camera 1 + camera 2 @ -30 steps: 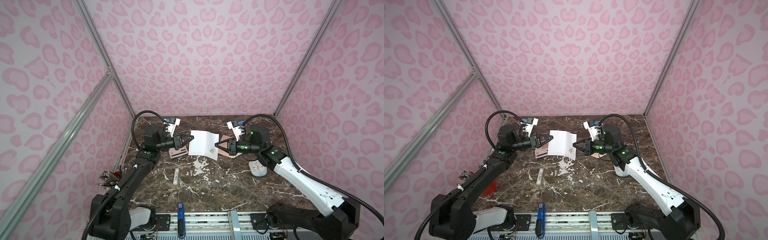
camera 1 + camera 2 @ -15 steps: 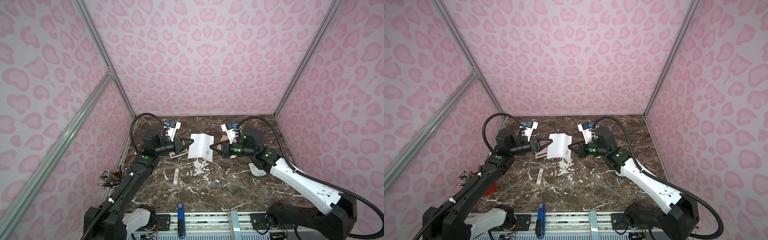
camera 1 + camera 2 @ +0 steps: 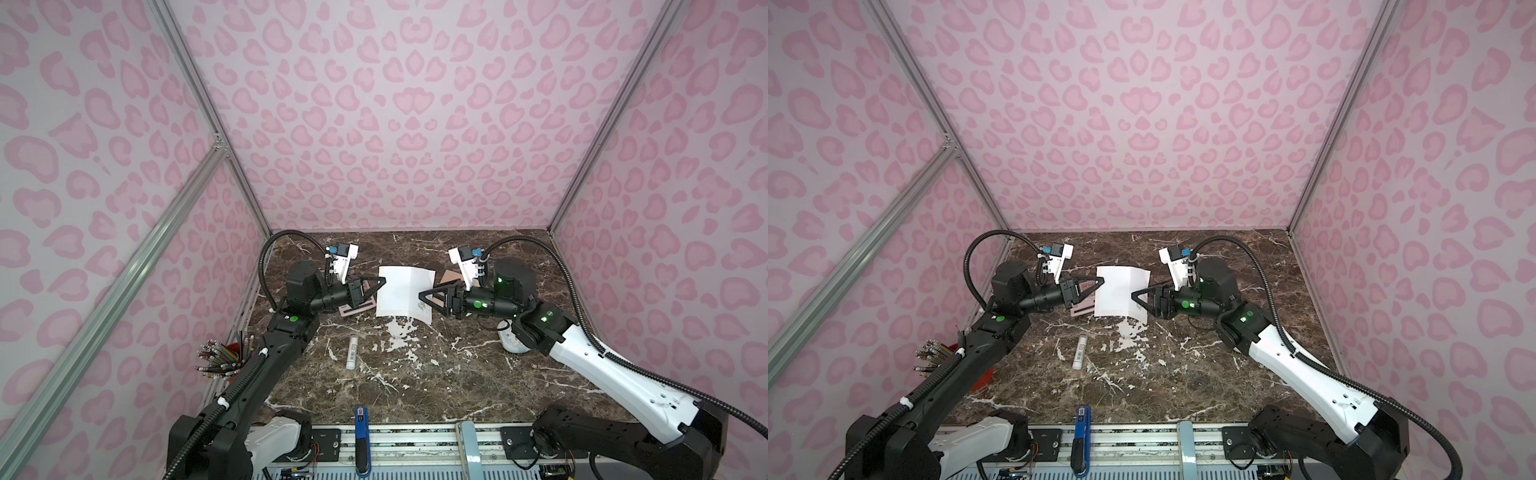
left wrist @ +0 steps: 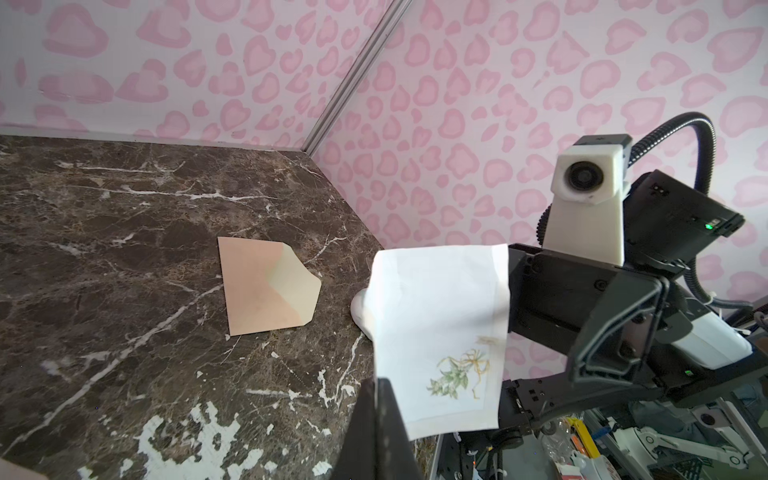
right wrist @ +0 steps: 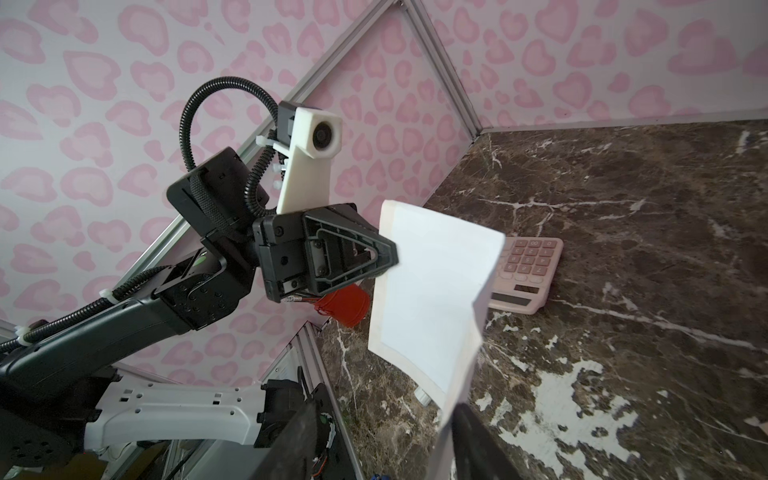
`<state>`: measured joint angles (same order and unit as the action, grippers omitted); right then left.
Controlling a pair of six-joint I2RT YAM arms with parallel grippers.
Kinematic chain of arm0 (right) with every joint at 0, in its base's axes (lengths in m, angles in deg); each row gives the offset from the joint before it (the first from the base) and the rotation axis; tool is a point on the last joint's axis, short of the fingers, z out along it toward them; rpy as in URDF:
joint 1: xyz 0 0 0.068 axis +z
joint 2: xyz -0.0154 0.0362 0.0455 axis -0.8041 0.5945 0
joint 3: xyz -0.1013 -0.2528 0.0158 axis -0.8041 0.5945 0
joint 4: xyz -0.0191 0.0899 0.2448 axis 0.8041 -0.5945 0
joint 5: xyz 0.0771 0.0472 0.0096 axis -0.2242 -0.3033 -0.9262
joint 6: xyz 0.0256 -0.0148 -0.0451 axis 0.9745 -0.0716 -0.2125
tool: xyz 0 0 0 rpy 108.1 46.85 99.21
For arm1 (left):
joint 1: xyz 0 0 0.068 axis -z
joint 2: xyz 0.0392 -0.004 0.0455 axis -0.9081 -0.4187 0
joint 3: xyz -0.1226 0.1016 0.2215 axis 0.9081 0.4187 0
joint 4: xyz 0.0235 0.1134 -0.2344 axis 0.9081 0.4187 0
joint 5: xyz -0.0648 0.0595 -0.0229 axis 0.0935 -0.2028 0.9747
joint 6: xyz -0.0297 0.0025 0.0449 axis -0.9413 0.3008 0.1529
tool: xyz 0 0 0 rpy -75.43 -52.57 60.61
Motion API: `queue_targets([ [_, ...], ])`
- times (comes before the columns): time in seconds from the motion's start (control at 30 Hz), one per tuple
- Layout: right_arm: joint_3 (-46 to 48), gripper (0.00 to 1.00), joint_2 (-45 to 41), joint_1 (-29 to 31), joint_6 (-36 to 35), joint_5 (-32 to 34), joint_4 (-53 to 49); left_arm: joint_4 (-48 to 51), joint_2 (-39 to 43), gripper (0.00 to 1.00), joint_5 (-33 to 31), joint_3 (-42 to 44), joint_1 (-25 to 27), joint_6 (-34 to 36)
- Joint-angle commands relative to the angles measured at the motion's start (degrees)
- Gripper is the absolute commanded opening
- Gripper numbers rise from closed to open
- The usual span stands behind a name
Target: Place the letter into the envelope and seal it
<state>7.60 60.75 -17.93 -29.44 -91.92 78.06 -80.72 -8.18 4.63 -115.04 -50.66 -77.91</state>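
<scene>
Left tool clamps the letter by its left edge. Right tool, jaws apart, covers most of the envelope behind it. The calculator is half-hidden under the left tool.

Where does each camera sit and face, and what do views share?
Top views: high at the near end, looking down at the table; left gripper and right gripper show.
Left wrist: on its arm, faces the right gripper and envelope; own shut jaws show.
Right wrist: on its arm, faces the left gripper and calculator; own parted jaws show.
Shared: all show the letter.
</scene>
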Motion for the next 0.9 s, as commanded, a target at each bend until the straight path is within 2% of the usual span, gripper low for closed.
queue_targets([
  [0.0, 1.48, 0.49, -2.42, -3.43, -0.85, -1.08, -1.29, -6.53, -0.56, 0.04, 2.43, 0.05, -0.77, -3.35],
  [0.2, 4.91, 0.39, -6.81, -12.33, -0.87, -2.07, -1.37, -10.19, -1.78, 0.04, 5.08, -0.4, -1.8, -6.24],
  [0.33, 7.45, 0.31, -6.09, -16.58, -1.14, -0.55, -0.38, -11.39, -2.31, 0.04, 6.35, -0.97, -1.84, -7.43],
  [0.6, 10.29, 0.27, 1.6, -17.09, -0.94, 0.73, 7.0, -15.95, -3.5, 0.04, 8.8, -1.44, -1.76, -11.84],
  [0.87, 7.71, 0.27, 9.26, -14.19, -1.0, -5.22, 13.1, -20.41, -4.7, 0.04, 10.28, -1.39, -1.66, -16.17],
])
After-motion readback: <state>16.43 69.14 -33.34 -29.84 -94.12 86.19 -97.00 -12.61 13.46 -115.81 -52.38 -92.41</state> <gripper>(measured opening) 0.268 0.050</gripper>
